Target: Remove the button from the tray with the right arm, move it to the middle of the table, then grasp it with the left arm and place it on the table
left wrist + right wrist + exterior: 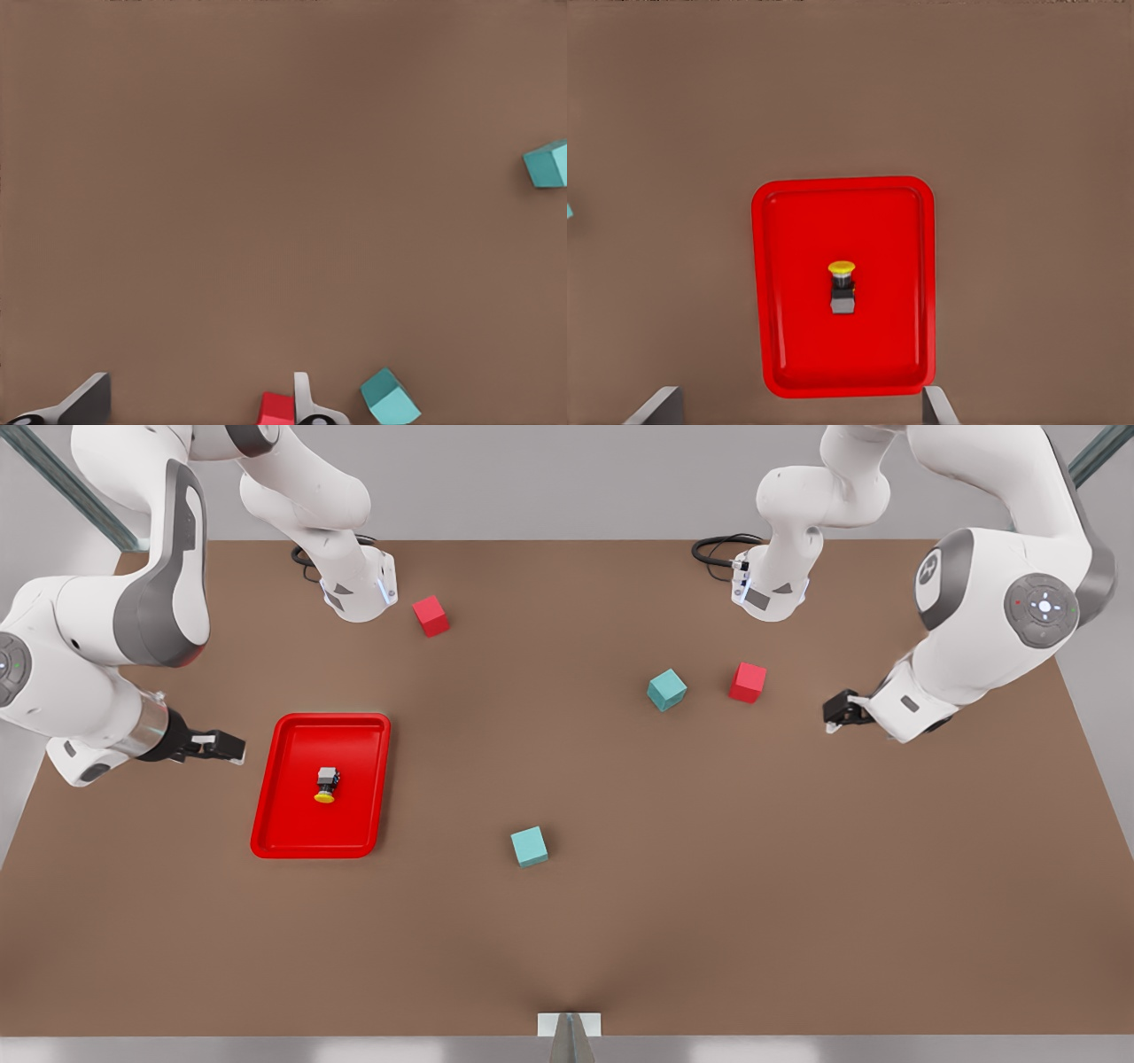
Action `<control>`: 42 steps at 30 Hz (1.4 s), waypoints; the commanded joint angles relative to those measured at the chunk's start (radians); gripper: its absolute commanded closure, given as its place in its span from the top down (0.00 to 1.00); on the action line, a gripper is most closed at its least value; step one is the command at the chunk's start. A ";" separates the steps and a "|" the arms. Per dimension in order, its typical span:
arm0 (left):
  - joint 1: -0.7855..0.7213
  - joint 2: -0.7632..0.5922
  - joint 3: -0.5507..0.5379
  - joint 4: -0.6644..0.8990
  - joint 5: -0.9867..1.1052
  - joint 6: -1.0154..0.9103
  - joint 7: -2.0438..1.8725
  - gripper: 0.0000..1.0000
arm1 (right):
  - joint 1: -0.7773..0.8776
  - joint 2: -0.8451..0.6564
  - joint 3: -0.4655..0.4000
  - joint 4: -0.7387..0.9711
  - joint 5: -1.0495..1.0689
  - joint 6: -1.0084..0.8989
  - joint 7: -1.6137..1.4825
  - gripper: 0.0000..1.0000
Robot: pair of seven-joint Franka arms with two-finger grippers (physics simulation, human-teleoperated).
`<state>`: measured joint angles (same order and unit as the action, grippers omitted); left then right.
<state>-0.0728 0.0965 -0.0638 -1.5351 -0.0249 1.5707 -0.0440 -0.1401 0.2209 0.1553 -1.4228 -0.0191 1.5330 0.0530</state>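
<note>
On the table (620, 921), the opening step of the task is not yet begun: the button (327, 784) is lying on its side near the centre of the tray (266, 841), untouched, with its yellow cap pointing toward 6 o'clock in the front view. The right wrist view is looking down on the tray (766, 292) and the button (842, 288), so the right gripper (220, 746) is the one hanging just off the tray's 9 o'clock edge in the front view. Its fingers (660, 405) are standing wide apart and holding nothing.

The left gripper (840, 713) is waiting at the table's 3 o'clock side, well apart from the tray, near a red cube (749, 682) and a teal cube (666, 689). Its fingertips (84, 403) are also spread, with nothing between them.

Judged from this layout, the next move calls for carrying the right gripper toward 3 o'clock until it is over the button, aligning the jaws across the narrow boxy body, and descending inside the raised rim without striking it. The small body is leaving little margin for error.
</note>
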 commanded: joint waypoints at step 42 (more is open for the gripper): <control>-0.001 0.180 -0.011 0.036 0.068 0.005 -0.040 1.00 | -0.073 0.164 0.081 -0.574 -0.116 0.541 0.014 1.00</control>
<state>-0.0737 0.2769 -0.0750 -1.4998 0.0423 1.5804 -0.0808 -0.2122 0.4107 0.2350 -1.9672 -0.1357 2.0532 0.0556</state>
